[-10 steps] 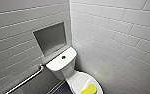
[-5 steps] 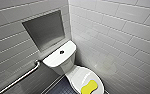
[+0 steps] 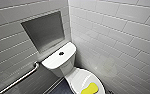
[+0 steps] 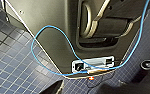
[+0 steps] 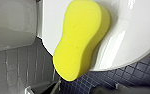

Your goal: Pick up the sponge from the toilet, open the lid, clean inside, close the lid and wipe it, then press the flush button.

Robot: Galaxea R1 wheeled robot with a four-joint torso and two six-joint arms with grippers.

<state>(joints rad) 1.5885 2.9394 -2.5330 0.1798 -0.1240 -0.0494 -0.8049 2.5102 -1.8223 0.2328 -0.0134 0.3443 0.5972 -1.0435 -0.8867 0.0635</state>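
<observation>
One yellow peanut-shaped sponge [image 5: 78, 40] overhangs the glossy lid [image 5: 133, 27]; right tool's [image 5: 87, 89] opening cannot be told

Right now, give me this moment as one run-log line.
sponge: lying on closed lid, one end past its rim | flush button: centre of tank top | grab bar: beside toilet

Head camera: mounted high, facing forward and down into the tiled corner. It takes the toilet [image 3: 66, 67] from above and in front, at moderate range, with the lid [image 3: 77, 76] and sponge [image 3: 89, 88] nearest.

Right wrist camera: very close over the toilet's front, looking down past the lid rim to the floor tiles [image 5: 141, 72].

Left wrist camera: aimed down at the floor along the robot's own housing [image 4: 46, 22].

Head and right wrist views share the sponge and lid. Both wrist views share the floor.
</observation>
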